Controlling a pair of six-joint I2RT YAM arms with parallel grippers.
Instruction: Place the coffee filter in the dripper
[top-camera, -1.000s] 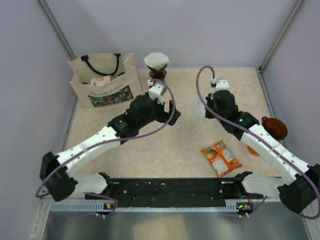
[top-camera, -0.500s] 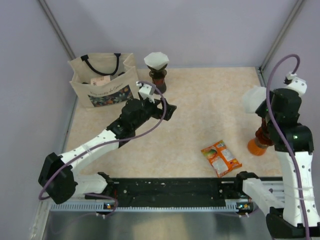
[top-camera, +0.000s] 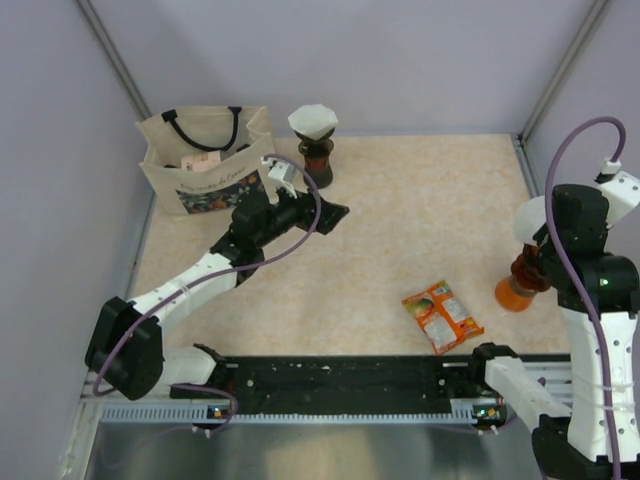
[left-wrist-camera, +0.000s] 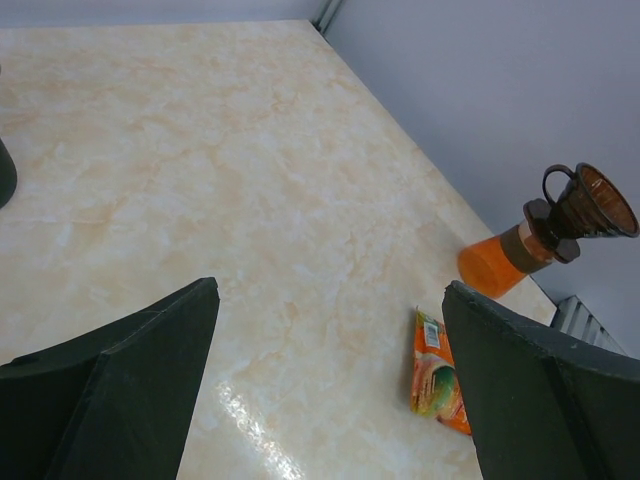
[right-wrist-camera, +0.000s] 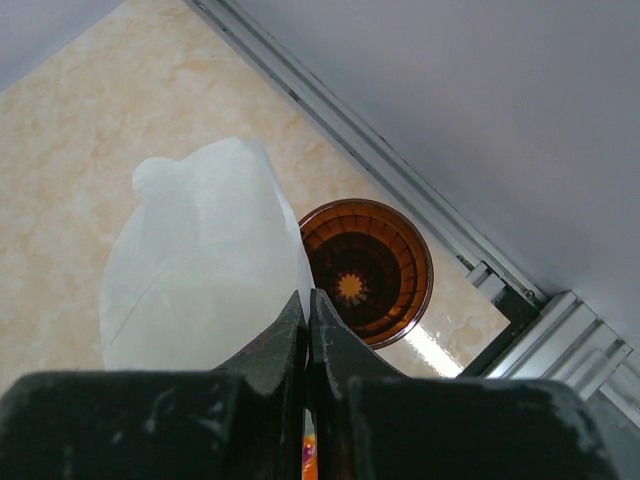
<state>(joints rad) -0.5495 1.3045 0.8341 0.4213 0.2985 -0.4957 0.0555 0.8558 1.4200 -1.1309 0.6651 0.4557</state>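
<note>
Two arms, both shifted since a second ago. Right arm (top-camera: 582, 250) has swung from the middle of the bench (top-camera: 420, 200) to its right edge. Right jaws are pinched shut on the coffee filter (right-wrist-camera: 200, 270), which hangs just above and beside the dripper (right-wrist-camera: 365, 270), not yet in it. Dripper sits atop an orange vessel (left-wrist-camera: 495, 265), unmoved. Left arm (top-camera: 200, 275) has drawn back toward the tote bag (top-camera: 205, 160); left jaws are spread wide, holding nothing. Snack packet (top-camera: 442, 316) lies where it was.
</note>
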